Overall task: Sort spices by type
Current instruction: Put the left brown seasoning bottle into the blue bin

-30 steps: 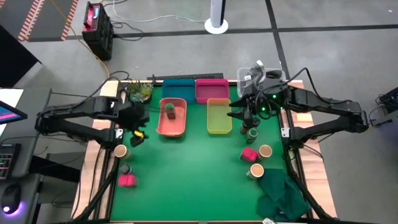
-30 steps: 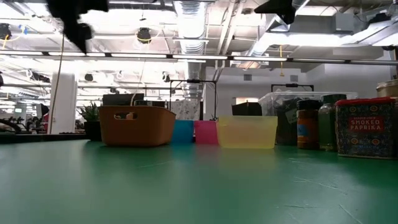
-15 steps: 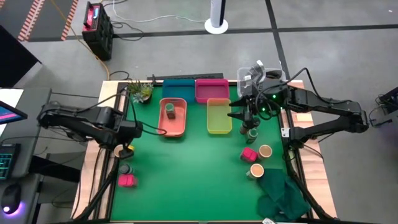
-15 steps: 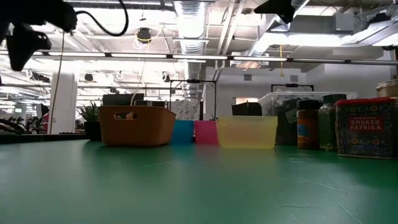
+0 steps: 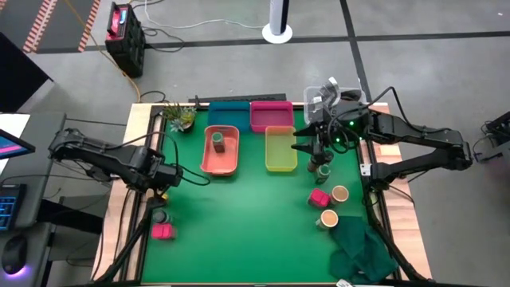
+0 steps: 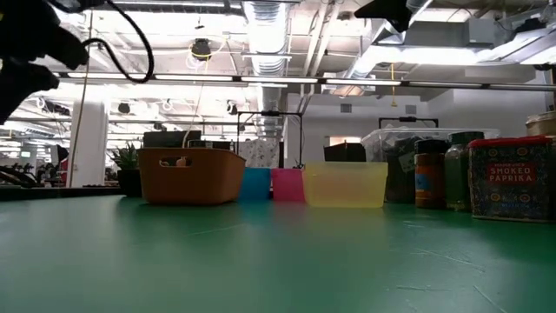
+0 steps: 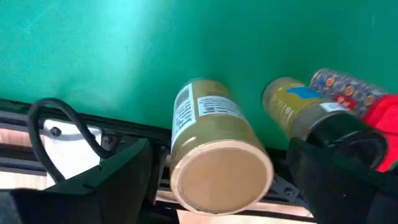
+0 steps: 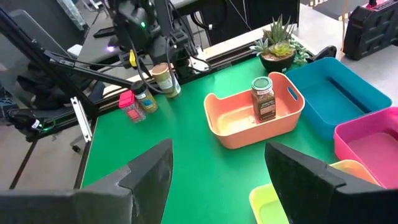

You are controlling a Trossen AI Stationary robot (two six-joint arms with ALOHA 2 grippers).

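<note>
Green mat point(image 5: 239, 215) lay mostly bare; left gripper point(image 7: 217, 180), jaws spread, hung over tan-topped jar point(image 7: 214, 152) at mat's left edge. Pickup step, likely: descend, close, lift clear of neighbouring bottle point(image 7: 298, 106). Farther off, salmon tray point(image 8: 255, 121) held one green-topped jar point(image 8: 263, 98); right gripper point(image 8: 217, 168) waited spread by yellow tray point(image 5: 280, 148)

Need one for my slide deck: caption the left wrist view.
Left gripper open around a tan-topped jar on the green table.
</note>
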